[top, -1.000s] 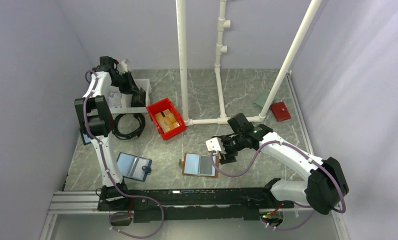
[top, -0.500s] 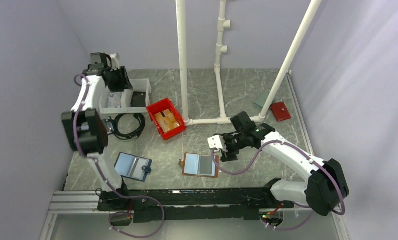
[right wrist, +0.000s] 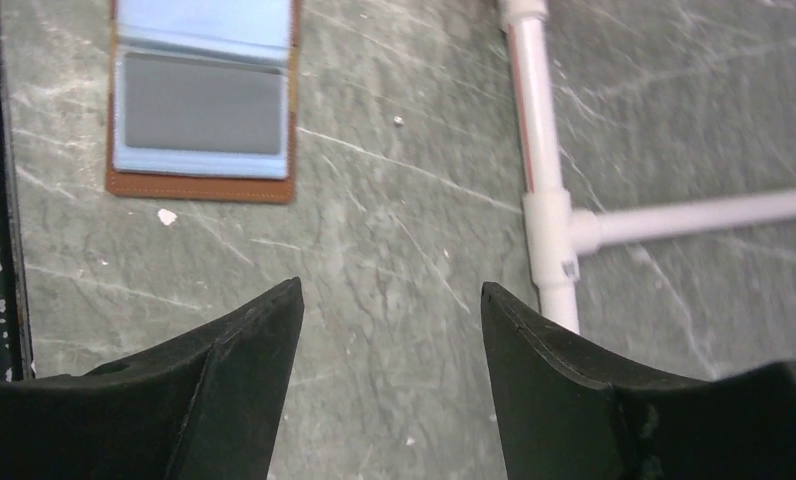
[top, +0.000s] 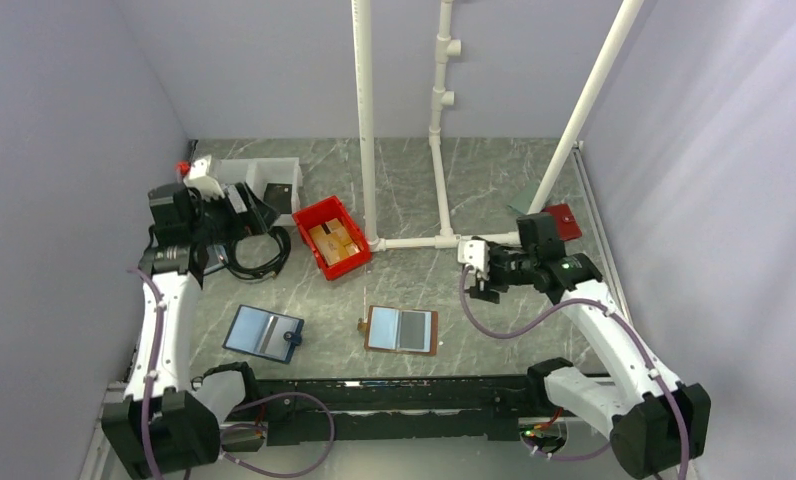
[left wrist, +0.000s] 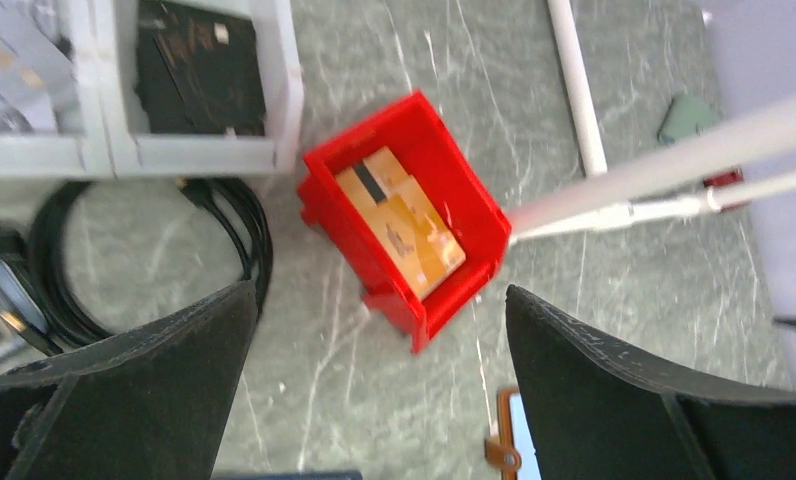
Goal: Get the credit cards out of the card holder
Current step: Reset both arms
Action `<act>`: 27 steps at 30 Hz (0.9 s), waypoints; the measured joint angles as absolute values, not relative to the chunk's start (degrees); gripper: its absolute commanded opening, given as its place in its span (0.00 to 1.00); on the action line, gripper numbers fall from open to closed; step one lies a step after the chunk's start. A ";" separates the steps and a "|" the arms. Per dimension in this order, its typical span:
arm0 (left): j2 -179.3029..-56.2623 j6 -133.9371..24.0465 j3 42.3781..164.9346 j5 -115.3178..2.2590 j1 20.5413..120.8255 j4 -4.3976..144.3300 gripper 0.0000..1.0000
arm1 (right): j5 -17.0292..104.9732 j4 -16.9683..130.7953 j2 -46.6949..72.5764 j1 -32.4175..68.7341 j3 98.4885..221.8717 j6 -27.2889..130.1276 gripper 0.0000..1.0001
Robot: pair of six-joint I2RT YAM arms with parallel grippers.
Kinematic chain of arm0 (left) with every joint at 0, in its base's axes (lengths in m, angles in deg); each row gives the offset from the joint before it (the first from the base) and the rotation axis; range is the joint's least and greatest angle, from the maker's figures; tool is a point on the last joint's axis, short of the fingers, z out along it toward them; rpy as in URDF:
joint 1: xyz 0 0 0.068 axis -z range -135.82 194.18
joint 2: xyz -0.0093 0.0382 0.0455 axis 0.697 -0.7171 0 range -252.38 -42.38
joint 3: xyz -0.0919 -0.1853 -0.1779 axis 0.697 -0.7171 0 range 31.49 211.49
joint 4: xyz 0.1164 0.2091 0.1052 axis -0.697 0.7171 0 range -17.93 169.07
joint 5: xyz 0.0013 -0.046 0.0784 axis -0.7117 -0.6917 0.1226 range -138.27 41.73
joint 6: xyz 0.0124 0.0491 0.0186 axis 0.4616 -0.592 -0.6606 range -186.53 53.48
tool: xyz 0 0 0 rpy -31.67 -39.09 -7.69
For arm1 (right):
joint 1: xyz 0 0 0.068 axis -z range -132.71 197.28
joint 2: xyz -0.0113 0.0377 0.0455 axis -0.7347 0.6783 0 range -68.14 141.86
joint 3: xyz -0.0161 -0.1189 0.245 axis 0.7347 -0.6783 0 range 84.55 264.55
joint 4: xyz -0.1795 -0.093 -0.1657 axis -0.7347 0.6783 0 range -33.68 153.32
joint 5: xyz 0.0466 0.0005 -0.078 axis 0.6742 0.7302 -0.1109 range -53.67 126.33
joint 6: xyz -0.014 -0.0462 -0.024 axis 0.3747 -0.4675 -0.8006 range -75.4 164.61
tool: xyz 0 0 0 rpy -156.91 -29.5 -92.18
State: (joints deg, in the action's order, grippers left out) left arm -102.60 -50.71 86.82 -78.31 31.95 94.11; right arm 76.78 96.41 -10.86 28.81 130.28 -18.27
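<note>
Pulled the left gripper (left wrist: pixel 379 300) back from the white tray (top: pixel 274 168), with jaws now spread wide, gripping nothing, left of the red bin (left wrist: pixel 404 225). Drew the right gripper (right wrist: pixel 391 290) off toward the white pipe (right wrist: pixel 544 150), well clear of the card holder (top: pixel 401 329), with jaws partly apart and empty. Left the card holder unmoved, open flat by the front rail (top: pixel 394 385)

The left arm stands bent at the elbow. The left gripper (top: pixel 236 208) hangs well to the left of the card holder (top: pixel 401 329) and behind it, jaws wide apart, holding nothing. The right gripper (top: pixel 477 272) hovers near the holder, to its right and behind, jaws apart, also empty.
</note>
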 measured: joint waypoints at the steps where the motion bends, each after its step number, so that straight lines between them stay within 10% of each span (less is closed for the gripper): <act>1: -100.72 -50.71 84.35 -78.42 32.57 94.11 1.00 | 77.37 96.50 -11.69 30.60 130.30 -17.63 0.70; 12: -85.03 -52.33 74.80 -72.74 40.85 94.97 0.99 | 82.00 96.96 -21.97 48.76 131.48 -7.34 0.99; 27: -81.21 -52.50 74.77 -69.79 41.35 95.60 0.99 | 97.56 86.75 -14.54 76.37 138.54 29.93 1.00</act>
